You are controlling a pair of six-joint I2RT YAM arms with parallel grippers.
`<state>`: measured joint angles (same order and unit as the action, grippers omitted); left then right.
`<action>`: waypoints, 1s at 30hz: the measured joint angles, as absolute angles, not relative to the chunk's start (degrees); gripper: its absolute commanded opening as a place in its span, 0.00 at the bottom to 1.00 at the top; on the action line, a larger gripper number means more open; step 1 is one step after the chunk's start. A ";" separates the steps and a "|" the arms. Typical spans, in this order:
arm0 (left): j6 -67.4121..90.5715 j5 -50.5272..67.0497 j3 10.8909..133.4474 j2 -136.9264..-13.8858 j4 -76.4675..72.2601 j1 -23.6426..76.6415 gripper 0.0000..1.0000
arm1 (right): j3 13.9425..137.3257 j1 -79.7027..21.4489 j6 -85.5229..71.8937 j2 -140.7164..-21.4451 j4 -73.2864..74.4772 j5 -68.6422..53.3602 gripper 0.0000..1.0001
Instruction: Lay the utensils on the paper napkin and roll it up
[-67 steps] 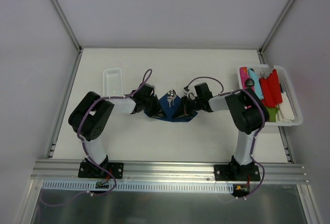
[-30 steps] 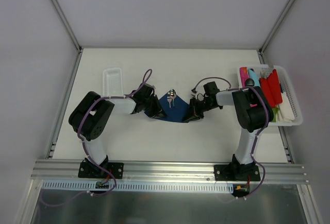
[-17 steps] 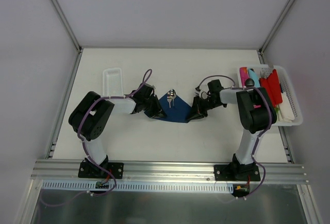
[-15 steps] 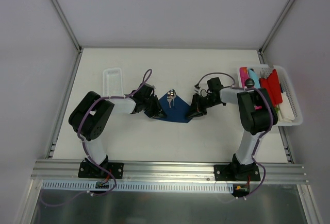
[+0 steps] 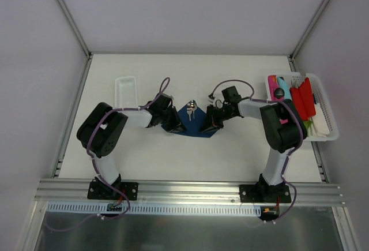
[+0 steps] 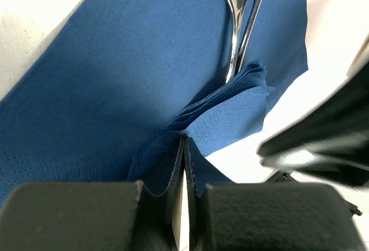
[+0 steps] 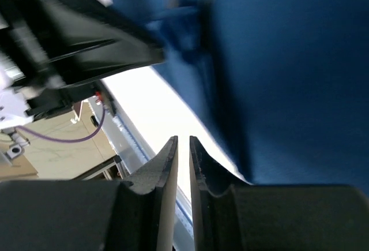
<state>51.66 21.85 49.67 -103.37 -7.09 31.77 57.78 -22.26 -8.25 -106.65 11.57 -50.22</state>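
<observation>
The dark blue paper napkin (image 5: 193, 123) lies on the table between my two grippers, and the left wrist view shows it spread out (image 6: 127, 60). The silver utensils (image 5: 192, 107) rest on it, two thin shiny handles side by side (image 6: 239, 26). My left gripper (image 5: 174, 123) is shut on a raised fold at the napkin's corner (image 6: 184, 147). My right gripper (image 5: 207, 125) sits at the napkin's right edge. Its jaws (image 7: 183, 144) stand a narrow gap apart with nothing between them, and the napkin (image 7: 288, 78) lies just beside them.
A white basket (image 5: 324, 112) with red, pink and turquoise plastic pieces stands at the right edge. A long white tray (image 5: 125, 89) lies at the left, behind the left arm. The metal rail (image 5: 190, 190) runs along the near edge.
My right gripper let go of the napkin's right side, drew off to the right, then came back to that edge with its jaws slightly parted. The napkin lies flatter. The left gripper has not moved.
</observation>
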 measured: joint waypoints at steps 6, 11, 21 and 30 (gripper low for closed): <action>51.53 21.85 49.67 -103.24 -6.98 31.77 0.02 | 58.00 -22.22 -8.80 -111.48 11.66 -47.48 0.16; 50.02 21.47 49.25 -101.95 -6.07 31.77 0.08 | 60.55 -22.28 -8.91 -112.49 13.69 -46.04 0.15; 46.59 20.80 47.70 -91.55 -2.11 31.40 0.20 | 63.11 -22.26 -7.22 -112.92 17.37 -43.46 0.15; 46.09 24.03 47.51 -89.67 -2.96 31.59 0.17 | 64.01 -22.26 -6.31 -113.06 19.07 -42.61 0.15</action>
<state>46.09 24.03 47.51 -89.67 -2.96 31.59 64.01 -22.26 -6.31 -113.06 19.07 -42.61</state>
